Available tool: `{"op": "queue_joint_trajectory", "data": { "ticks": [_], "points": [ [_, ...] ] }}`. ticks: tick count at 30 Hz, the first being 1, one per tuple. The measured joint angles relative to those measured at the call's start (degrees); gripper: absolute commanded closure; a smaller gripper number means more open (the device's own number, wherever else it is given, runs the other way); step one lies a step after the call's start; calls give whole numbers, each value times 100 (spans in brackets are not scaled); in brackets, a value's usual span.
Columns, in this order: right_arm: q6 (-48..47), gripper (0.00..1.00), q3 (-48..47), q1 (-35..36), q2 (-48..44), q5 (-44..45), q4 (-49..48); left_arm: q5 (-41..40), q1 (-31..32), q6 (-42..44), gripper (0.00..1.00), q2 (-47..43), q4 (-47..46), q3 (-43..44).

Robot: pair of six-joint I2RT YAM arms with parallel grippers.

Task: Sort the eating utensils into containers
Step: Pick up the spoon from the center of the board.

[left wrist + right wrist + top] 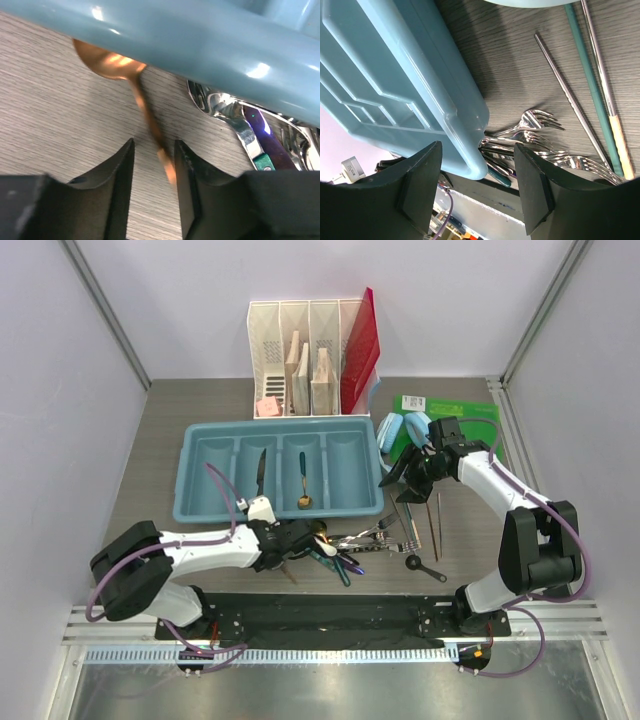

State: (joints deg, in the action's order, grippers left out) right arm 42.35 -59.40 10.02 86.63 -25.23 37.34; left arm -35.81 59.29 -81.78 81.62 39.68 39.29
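The light blue cutlery tray (200,502) lies mid-table; a dark knife (260,472) lies in its second compartment and a gold-bowled spoon (303,487) in its third. My left gripper (305,533) is low at the tray's near edge by the utensil pile (350,540). In the left wrist view it (154,145) is open, with the handle of a copper spoon (107,62) between its fingers, close to the right one. My right gripper (400,475) is open and empty off the tray's right end. The right wrist view shows it (477,150) above the tray corner (465,125), forks (535,127) and chopsticks (570,100).
A white slotted file organizer (310,355) with a red folder (360,350) stands behind the tray. Light blue headphones (400,430) and a green packet (450,410) lie at the back right. Chopsticks (435,520) and a small dark spoon (425,567) lie right of the pile.
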Motion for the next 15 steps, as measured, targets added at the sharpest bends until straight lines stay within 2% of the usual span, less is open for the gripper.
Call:
{"op": "queue_joint_trajectory", "data": {
  "ticks": [2, 4, 6, 15],
  "points": [
    [0, 36, 0, 0, 0, 0, -2, 7, 0, 22, 72, 26, 33, 26],
    [2, 35, 0, 0, 0, 0, 0, 39, -2, 79, 83, 98, 44, 101],
    [2, 36, 0, 0, 0, 0, -2, 74, 0, 140, 100, 114, 17, 114],
    [87, 36, 11, 0, 0, 0, -109, 442, 0, 223, 100, -695, 243, -398]
  ]
}}
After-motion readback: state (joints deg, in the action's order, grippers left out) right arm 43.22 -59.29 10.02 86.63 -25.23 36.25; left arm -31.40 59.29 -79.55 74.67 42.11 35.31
